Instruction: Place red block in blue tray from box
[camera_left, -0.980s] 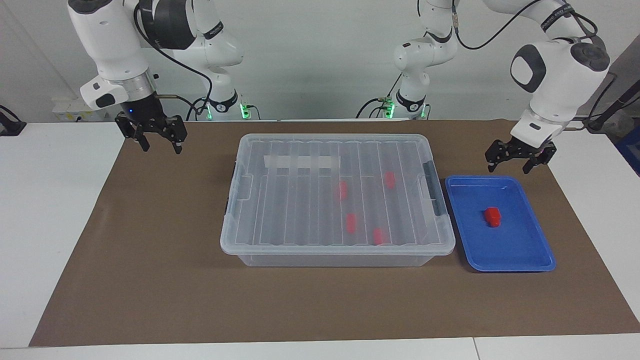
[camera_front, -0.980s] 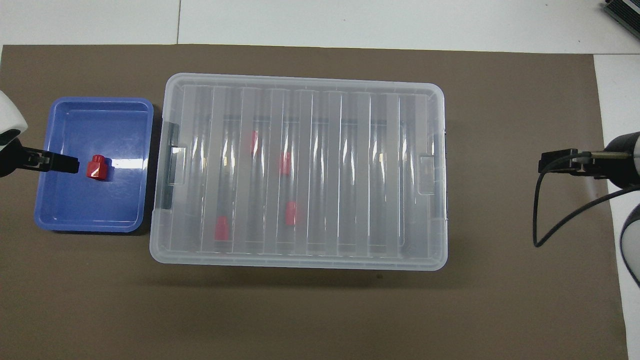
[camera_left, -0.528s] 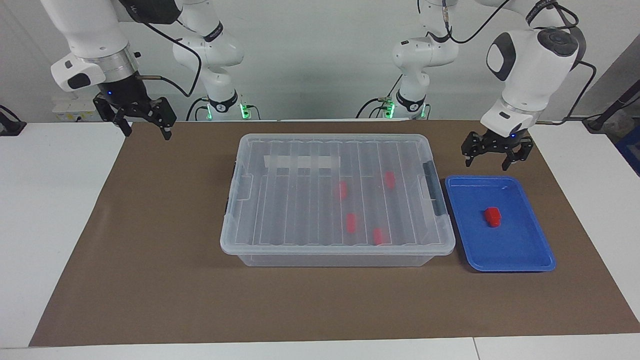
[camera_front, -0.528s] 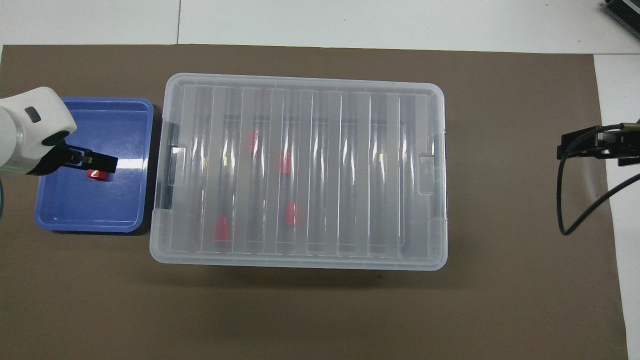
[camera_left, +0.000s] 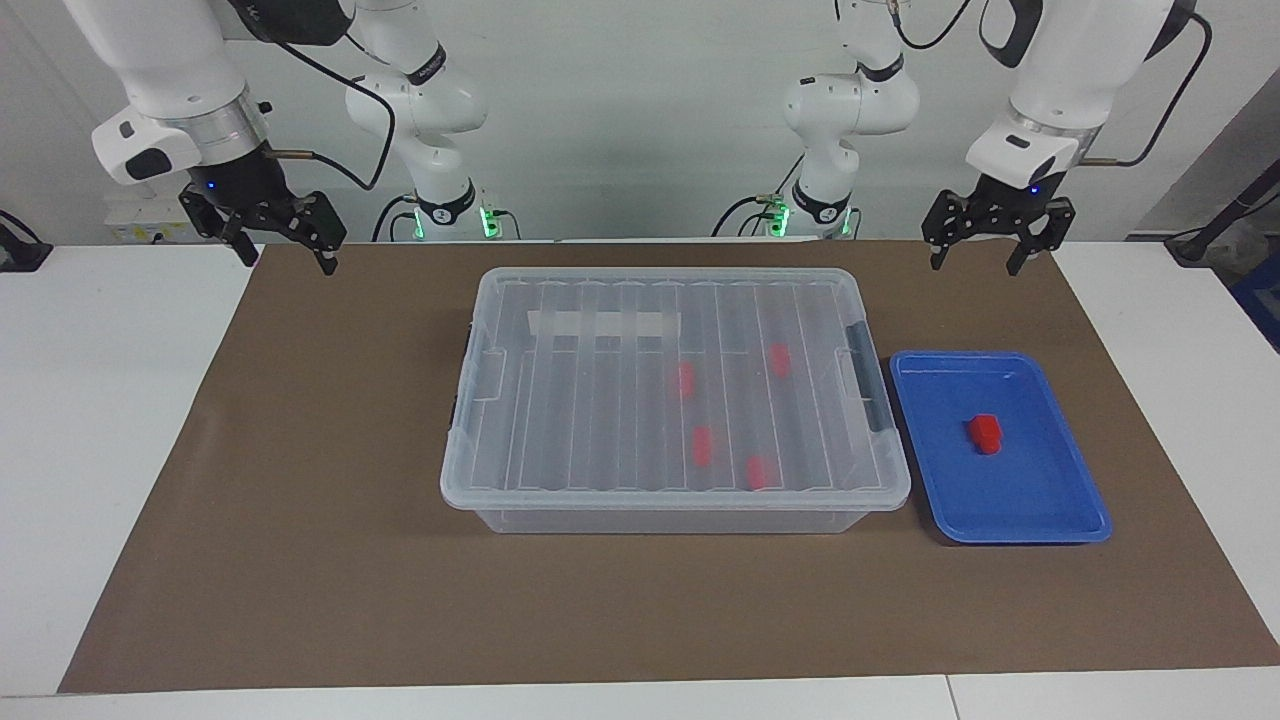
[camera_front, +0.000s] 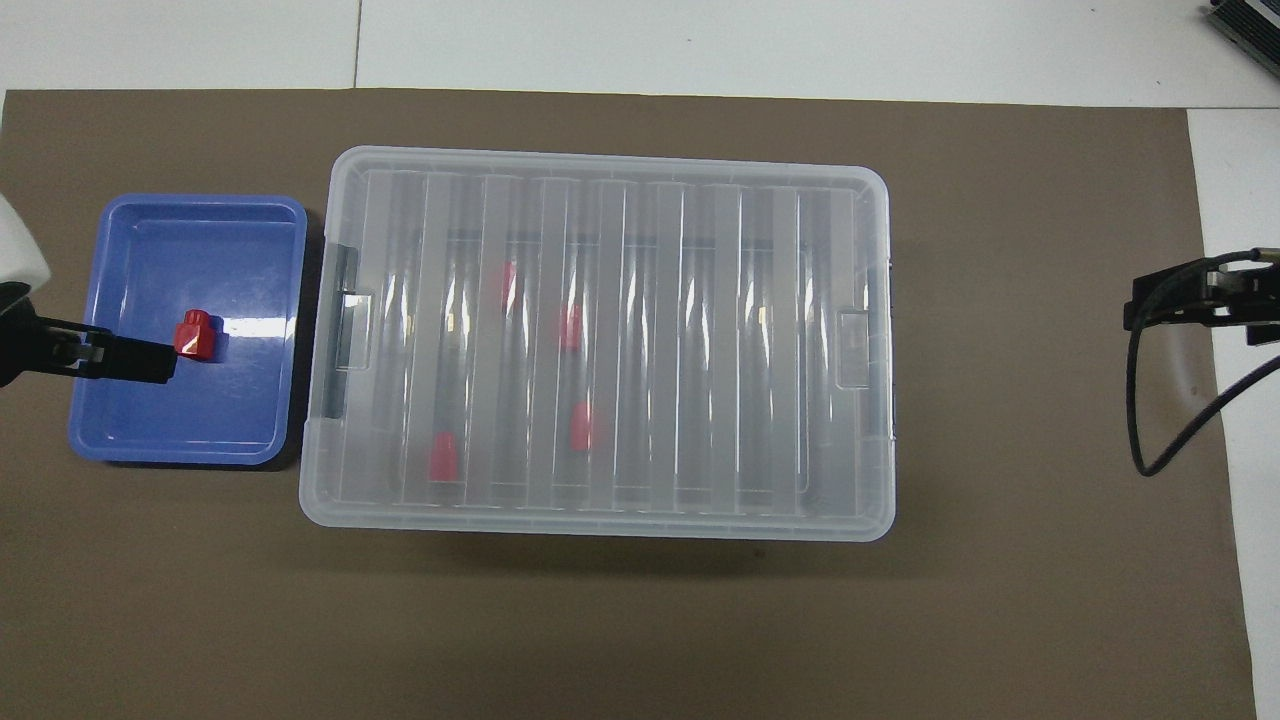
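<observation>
Red block (camera_left: 985, 433) sits loose in the blue tray (camera_left: 1075, 497), about mid-floor, nothing touching it.

Left gripper (camera_left: 989, 244) is up in the air over the blue tray, on the left arm's end of the table, fingers spread wide, empty. In the overhead view its black finger (camera_front: 120, 358) overlaps the tray, but the facing view shows it raised and well above the tray.

Right gripper (camera_left: 284, 249) is raised over the mat's corner at the right arm's end, jaws wide apart, empty.

Blue tray holds only that one block. It lies flat on the mat just beside the clear storage bin (camera_left: 480, 430), at its dark grey latch (camera_left: 866, 380).

Bin sits mid-mat, ribbed lid (camera_left: 600, 400) on. Four more red blocks (camera_left: 703, 445) are visible through the lid, all in the half toward the tray, spaced apart. White label strip (camera_left: 603, 324) shows toward the robots' edge.
</observation>
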